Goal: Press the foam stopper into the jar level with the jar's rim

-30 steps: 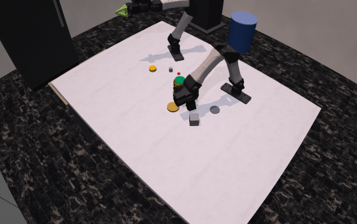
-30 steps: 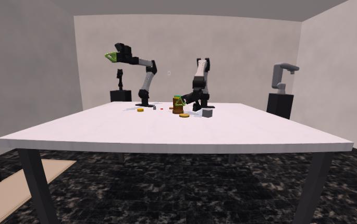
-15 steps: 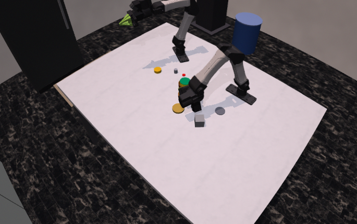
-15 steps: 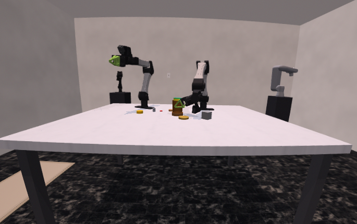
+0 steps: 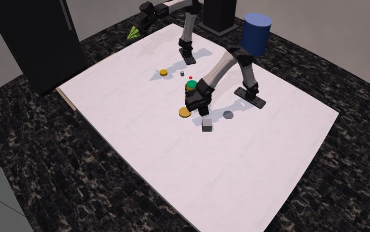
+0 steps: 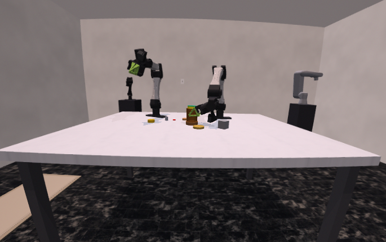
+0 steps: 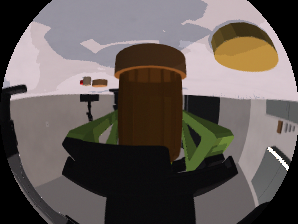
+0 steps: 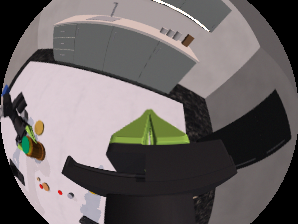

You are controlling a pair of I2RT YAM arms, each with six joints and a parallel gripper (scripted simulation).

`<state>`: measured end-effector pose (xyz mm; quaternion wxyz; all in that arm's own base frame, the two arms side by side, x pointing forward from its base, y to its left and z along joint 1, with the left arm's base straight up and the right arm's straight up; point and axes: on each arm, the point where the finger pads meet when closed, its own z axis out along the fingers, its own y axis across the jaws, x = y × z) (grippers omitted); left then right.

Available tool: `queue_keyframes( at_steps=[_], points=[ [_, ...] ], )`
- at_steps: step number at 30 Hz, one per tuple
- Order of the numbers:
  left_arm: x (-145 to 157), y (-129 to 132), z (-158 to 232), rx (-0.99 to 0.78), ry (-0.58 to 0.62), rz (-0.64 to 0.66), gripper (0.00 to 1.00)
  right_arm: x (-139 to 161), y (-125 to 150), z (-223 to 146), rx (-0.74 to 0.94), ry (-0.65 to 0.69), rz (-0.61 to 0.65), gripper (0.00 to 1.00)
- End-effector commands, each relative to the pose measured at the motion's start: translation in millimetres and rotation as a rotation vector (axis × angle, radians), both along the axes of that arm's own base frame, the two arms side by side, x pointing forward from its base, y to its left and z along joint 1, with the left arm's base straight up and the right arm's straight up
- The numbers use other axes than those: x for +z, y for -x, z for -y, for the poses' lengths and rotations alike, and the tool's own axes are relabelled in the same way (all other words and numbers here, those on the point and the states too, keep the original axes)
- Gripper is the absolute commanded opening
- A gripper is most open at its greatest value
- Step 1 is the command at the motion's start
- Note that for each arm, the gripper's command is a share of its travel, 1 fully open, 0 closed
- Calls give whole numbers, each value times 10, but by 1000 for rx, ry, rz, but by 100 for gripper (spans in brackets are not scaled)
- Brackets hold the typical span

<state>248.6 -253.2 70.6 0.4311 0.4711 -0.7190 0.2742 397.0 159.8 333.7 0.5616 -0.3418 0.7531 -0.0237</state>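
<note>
The amber-brown jar [image 6: 189, 116] [image 7: 150, 100] [image 8: 37, 151] stands upright on the table. The stopper's green top [image 5: 192, 83] [image 6: 191, 106] [image 8: 26, 145] shows at the jar's mouth, with a yellow band under it; it looks slightly above the brown wall, but the exact height against the rim is too small to tell. My left gripper [image 6: 193, 112] [image 7: 149, 113] is shut on the jar, one green finger on each side. Its arm partly hides the jar in the top view. My right gripper [image 5: 127, 38] [image 6: 134, 68] [image 8: 149, 113] is shut and empty, high up and away from the jar.
A gold disc [image 5: 185, 111] [image 6: 198, 126] [image 7: 245, 54] and a grey cube [image 5: 206, 124] [image 6: 223, 124] lie near the left gripper. A flat grey disc [image 5: 228, 115], a yellow disc [image 5: 163, 72], a small grey cylinder [image 5: 182, 73] and a red dot [image 5: 190, 77] are also on the table.
</note>
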Motion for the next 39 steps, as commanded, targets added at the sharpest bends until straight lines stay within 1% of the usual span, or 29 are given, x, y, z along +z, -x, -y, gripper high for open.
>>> queue_keyframes(
  at_steps=[1, 8, 15, 17, 19, 32, 34, 39],
  points=[
    [-83, 2, 44, -28, 8, 33, 64, -136, 22, -120, 51, 100, -53, 0],
    [-83, 2, 44, -28, 8, 33, 64, -343, 172, -574, 222, 250, -97, 0],
    [-83, 2, 44, -28, 8, 33, 64, -548, 389, -995, 403, 403, -126, 0],
    [-83, 2, 44, -28, 8, 33, 64, -548, 389, -995, 403, 403, -126, 0],
    [-83, 2, 44, -28, 8, 33, 64, -593, 452, -1099, 449, 440, -128, 0],
    [-83, 2, 44, -28, 8, 33, 64, -972, 1050, -1757, 816, 719, -141, 0],
    [-83, 2, 44, -28, 8, 33, 64, -972, 1050, -1757, 816, 719, -141, 0],
    [-83, 2, 44, -28, 8, 33, 64, -1102, 1323, -1967, 962, 815, -131, 0]
  ],
)
